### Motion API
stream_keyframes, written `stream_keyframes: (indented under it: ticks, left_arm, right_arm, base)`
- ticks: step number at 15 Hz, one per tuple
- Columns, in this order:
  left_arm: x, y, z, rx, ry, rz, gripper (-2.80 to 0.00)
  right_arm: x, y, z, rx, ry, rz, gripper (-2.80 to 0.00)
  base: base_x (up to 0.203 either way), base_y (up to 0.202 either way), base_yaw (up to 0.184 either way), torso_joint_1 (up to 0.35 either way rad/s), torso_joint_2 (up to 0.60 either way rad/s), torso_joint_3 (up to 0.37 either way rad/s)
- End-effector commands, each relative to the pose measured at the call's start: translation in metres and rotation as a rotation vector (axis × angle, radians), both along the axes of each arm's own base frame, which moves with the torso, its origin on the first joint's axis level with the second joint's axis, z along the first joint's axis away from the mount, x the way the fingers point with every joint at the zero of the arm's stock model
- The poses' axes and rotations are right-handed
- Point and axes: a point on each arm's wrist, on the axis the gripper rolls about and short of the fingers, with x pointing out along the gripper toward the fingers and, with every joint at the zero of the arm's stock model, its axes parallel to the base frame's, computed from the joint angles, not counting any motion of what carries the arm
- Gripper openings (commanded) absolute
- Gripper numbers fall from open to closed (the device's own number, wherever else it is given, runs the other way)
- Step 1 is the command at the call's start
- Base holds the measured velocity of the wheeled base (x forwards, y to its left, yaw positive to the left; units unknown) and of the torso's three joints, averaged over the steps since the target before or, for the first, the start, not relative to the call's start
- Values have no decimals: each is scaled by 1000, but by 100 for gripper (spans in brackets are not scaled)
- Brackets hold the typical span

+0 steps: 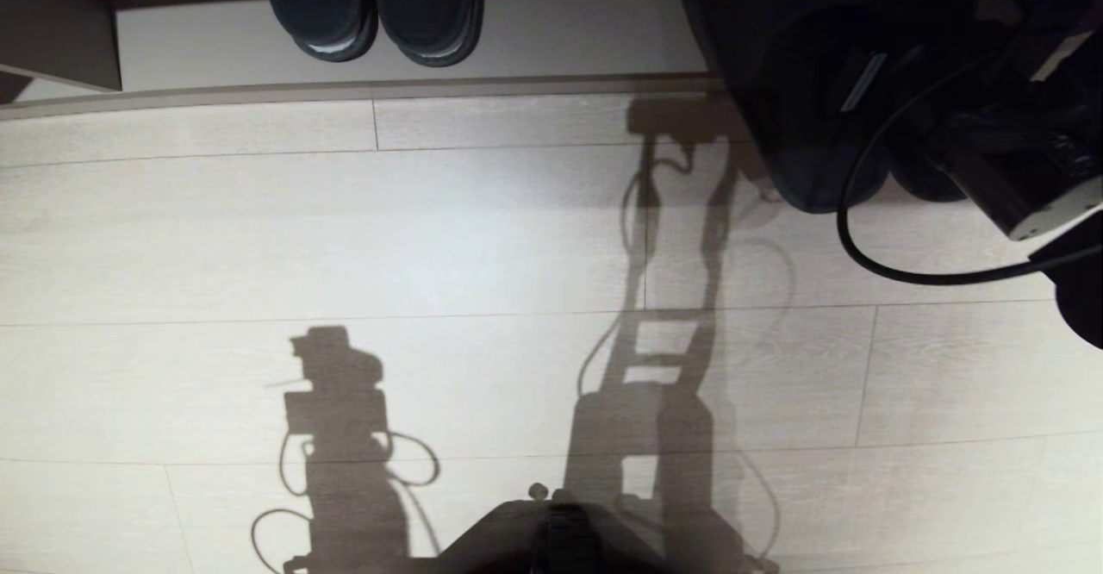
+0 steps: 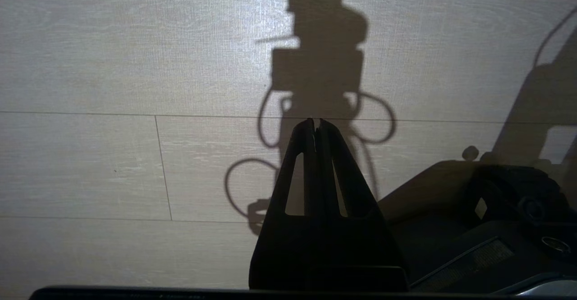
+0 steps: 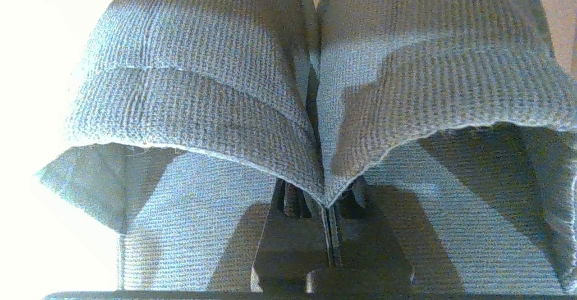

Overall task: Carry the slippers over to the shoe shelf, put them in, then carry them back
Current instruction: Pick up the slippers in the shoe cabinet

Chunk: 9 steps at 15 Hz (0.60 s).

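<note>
The slippers [image 3: 203, 93] are dark grey-blue ribbed fabric, pressed side by side with their wide bands meeting in the middle. My right gripper [image 3: 327, 210] is shut on the inner edges of both where they touch. In the head view the slippers [image 1: 810, 152] hang as a dark mass at the upper right, well above the floor, under my right arm [image 1: 1017, 177]. Their toes are past the front edge of the shoe shelf [image 1: 569, 40], whose pale floor board runs along the top. My left gripper [image 2: 315, 122] hangs shut and empty over the floor planks.
A shinier black pair of sandals [image 1: 375, 5] stands on the shelf board, toes towards me. An upright divider [image 1: 60, 22] closes the shelf's left part. A black cable [image 1: 862, 238] loops below my right arm. My base [image 1: 551, 531] shows at the bottom.
</note>
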Motion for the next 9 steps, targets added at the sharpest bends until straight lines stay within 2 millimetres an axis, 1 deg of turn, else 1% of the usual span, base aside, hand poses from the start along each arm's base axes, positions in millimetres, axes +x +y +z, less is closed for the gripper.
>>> stream_keyframes:
  ticks: [1, 3, 5, 7, 9]
  left_arm:
    - [0, 0, 0, 0, 0, 1, -280]
    - [0, 0, 0, 1, 0, 1, -280]
    - [0, 0, 0, 1, 0, 1, -280]
    - [0, 0, 0, 1, 0, 1, -280]
    - [0, 0, 0, 1, 0, 1, -280]
  right_arm:
    - [-40, -7, 10, 14, -41, 22, -280]
    - [-64, -9, 1, 9, -20, 47, -280]
    - [-86, -15, -14, -2, 17, 57, -280]
    - [-108, -23, -35, -15, 62, 61, -280]
    - [-135, -35, -45, -10, 58, 61, -280]
  base:
    - [0, 0, 0, 0, 0, 0]
    - [0, 0, 0, 0, 0, 0]
    - [0, 0, 0, 0, 0, 0]
    - [0, 0, 0, 0, 0, 0]
    - [0, 0, 0, 0, 0, 0]
